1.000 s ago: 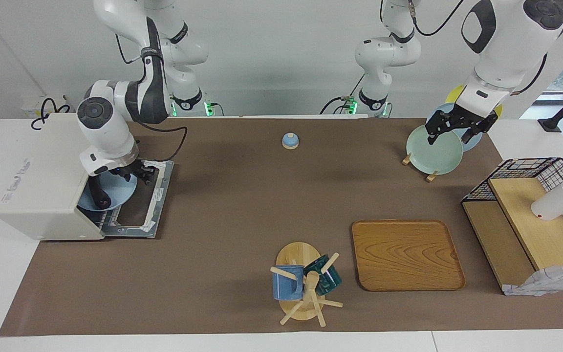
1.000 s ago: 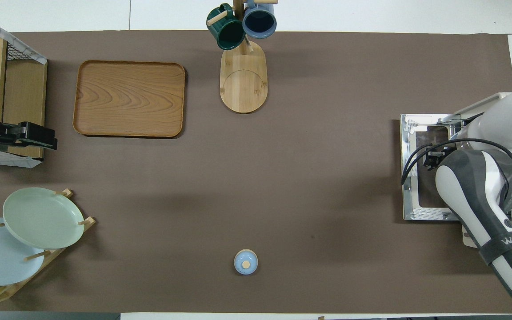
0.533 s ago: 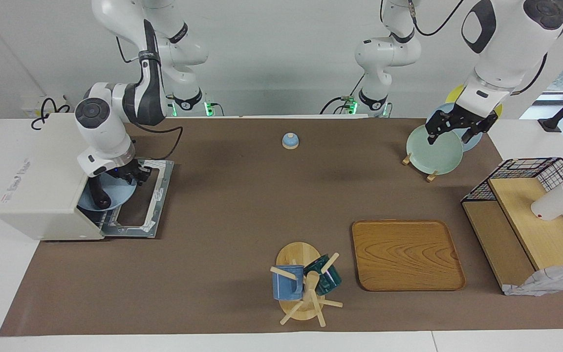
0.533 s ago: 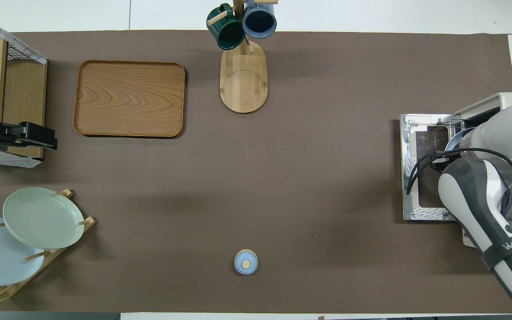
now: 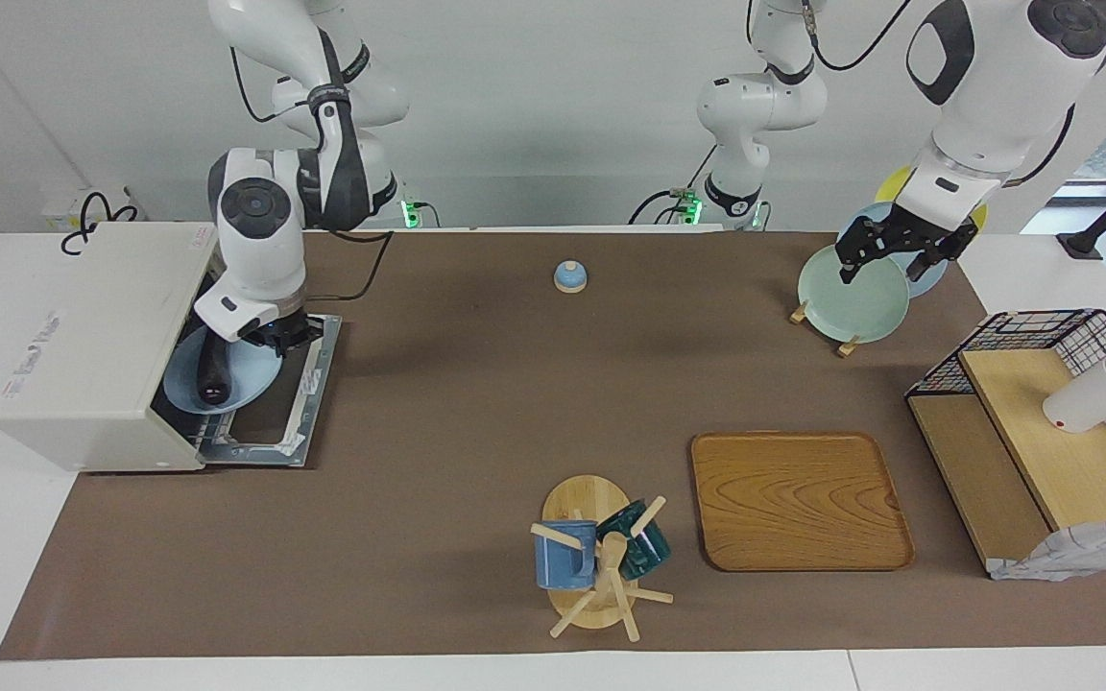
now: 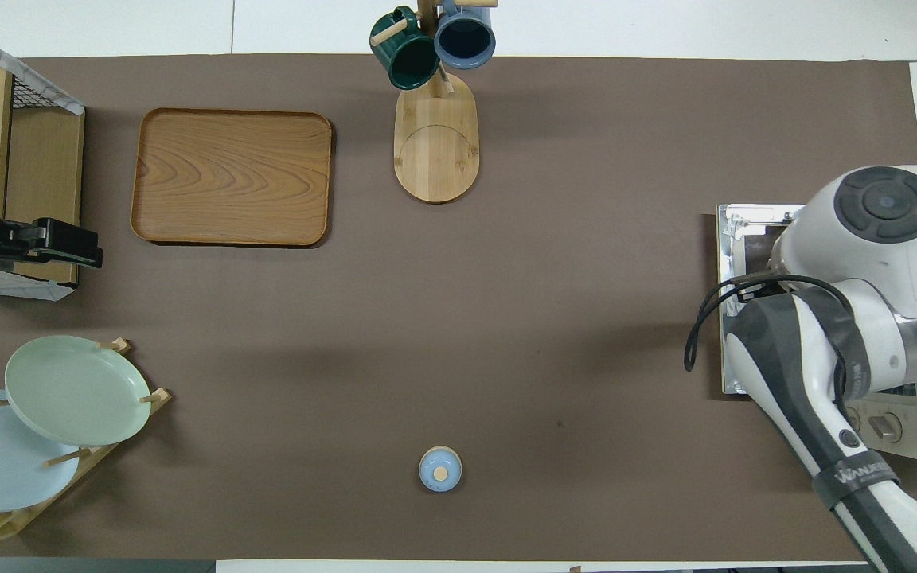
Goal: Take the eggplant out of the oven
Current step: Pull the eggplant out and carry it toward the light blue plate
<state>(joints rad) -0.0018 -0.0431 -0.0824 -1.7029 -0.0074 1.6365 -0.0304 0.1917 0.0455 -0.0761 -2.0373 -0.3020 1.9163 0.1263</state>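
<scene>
Right hand (image 5: 275,338) is clamped onto the rim of the light blue plate (image 5: 246,376) at the mouth of the oven (image 5: 83,345). The eggplant (image 5: 215,369) lies on that plate, just beside it. Left hand (image 5: 884,251) waits wide open, beside the plate rack (image 5: 846,341).

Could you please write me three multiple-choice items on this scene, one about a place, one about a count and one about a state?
1. The eggplant lies:
A. on the wooden tray
B. on the light blue plate at the oven's mouth
C. inside a mug

2. Mugs hanging on the mug tree:
A. one
B. four
C. two

3. The oven's door is:
A. folded down, open
B. shut
C. taken off

Answers:
1 B, the dark eggplant rests on that plate.
2 C, a blue mug and a green mug hang there.
3 A, the door lies flat in front of the oven.
</scene>
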